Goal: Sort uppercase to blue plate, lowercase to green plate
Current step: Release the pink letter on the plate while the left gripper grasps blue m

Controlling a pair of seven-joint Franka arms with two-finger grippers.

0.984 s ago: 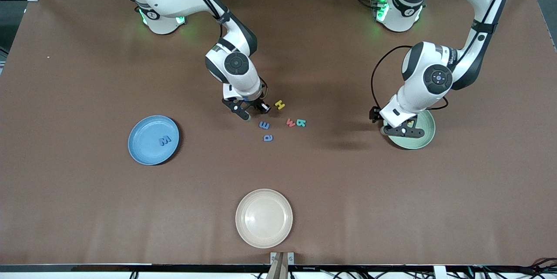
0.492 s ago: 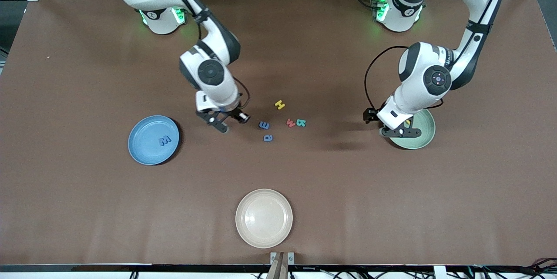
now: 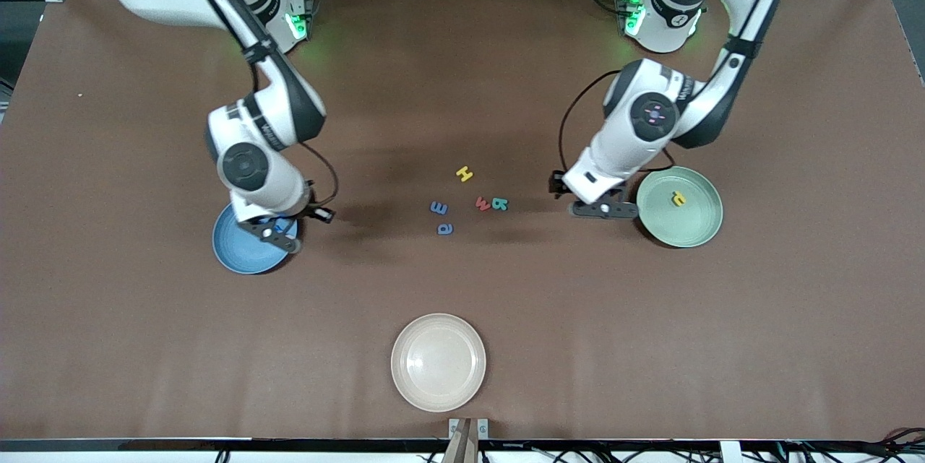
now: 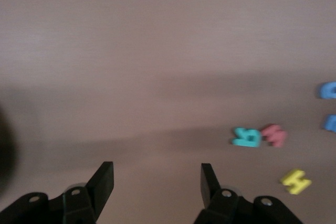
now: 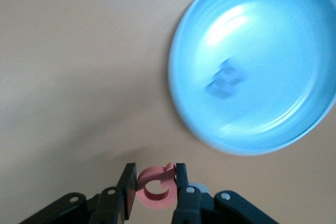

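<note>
Fingers of the right hand (image 5: 156, 187) pinch the red Q (image 5: 156, 188), held over the rim of the blue plate (image 3: 238, 255) toward the right arm's end of the table (image 3: 144, 333); the blue W (image 5: 226, 79) lies in that plate. The left hand (image 4: 157, 182) hangs spread wide and empty over bare table just beside the green plate (image 3: 697, 221), which holds a small hooked yellow letter (image 3: 678, 198); mid-table lie the yellow H (image 3: 465, 174), teal R (image 3: 500, 204), red w (image 3: 483, 204), blue three-pronged letter and blue a (image 3: 445, 230); a beige plate (image 3: 439, 362) sits nearest the front camera.
</note>
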